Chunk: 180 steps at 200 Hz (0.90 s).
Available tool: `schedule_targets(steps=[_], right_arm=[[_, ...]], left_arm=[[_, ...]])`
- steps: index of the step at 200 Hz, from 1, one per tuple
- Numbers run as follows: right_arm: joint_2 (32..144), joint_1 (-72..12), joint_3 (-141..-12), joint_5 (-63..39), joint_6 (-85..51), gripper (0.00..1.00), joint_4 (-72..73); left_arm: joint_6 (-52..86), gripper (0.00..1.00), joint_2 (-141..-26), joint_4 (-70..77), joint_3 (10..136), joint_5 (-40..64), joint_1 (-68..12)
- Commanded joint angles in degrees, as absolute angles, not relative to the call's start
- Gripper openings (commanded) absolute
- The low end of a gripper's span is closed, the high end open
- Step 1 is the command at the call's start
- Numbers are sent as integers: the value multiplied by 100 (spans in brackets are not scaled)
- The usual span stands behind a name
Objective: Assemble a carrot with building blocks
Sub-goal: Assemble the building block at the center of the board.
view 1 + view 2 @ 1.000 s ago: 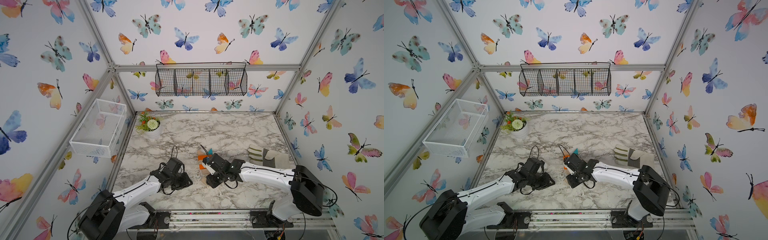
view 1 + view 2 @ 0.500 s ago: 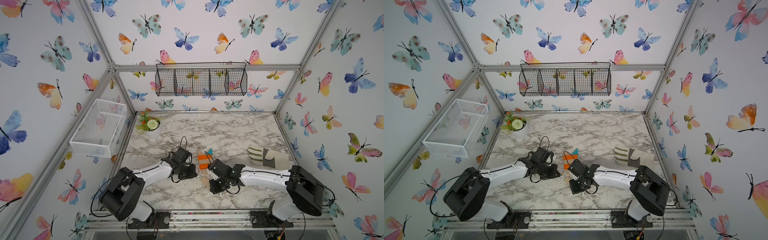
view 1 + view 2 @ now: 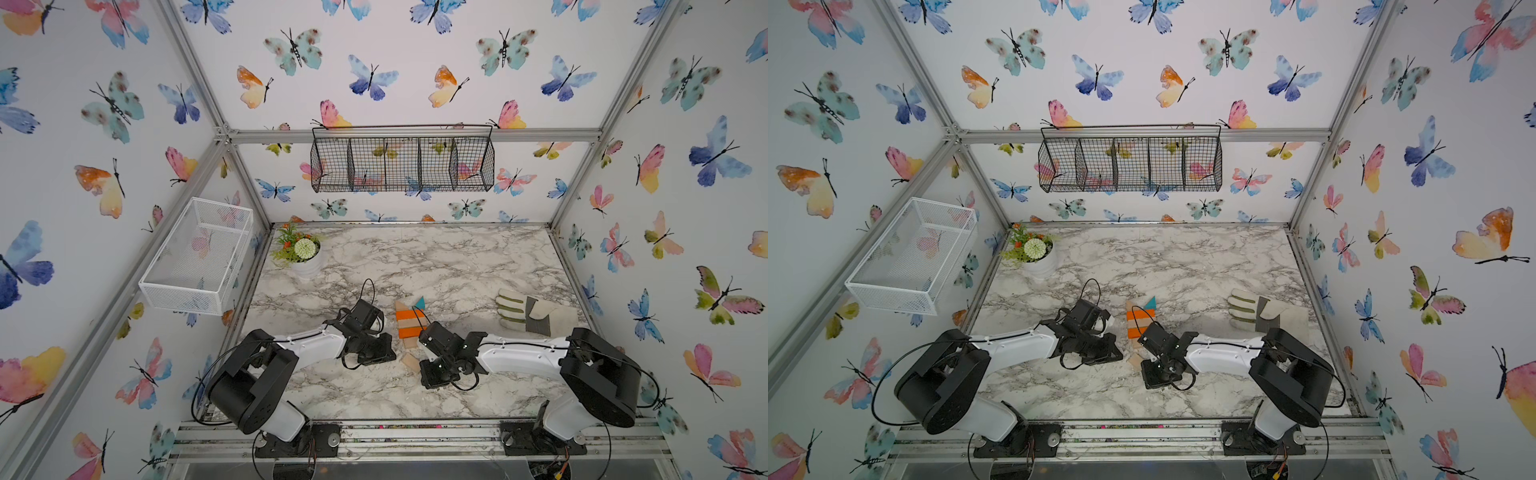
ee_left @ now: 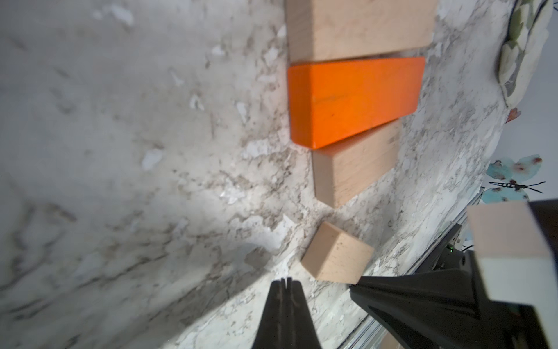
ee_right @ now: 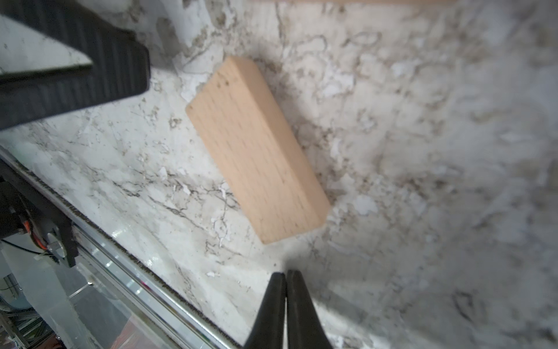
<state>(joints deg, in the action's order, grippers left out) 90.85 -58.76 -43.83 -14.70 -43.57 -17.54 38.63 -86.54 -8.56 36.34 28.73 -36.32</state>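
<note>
Your left gripper and right gripper, jaws pressed together and empty, with the loose tan block just ahead of both.

Place: a robot test cell in a lab
Enclosure: aluminium frame with butterfly-papered walls
Work surface: marble-patterned table
Machinery: two white robot arms bolted to a front rail
Fixtures: black wire basket, white mesh basket
</note>
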Motion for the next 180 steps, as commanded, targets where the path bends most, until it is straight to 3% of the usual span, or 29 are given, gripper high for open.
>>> schedule_targets(steps=[1, 180], right_arm=[[9010, -5738, -4283, -1280, -4431, 8, -1659], [9155, -5190, -4132, -1645, -4120, 4, -1376]], left_arm=[[4030, 0, -8641, -495, 3507, 3145, -3629], [4369, 0, -9035, -81, 3564, 2910, -4134]])
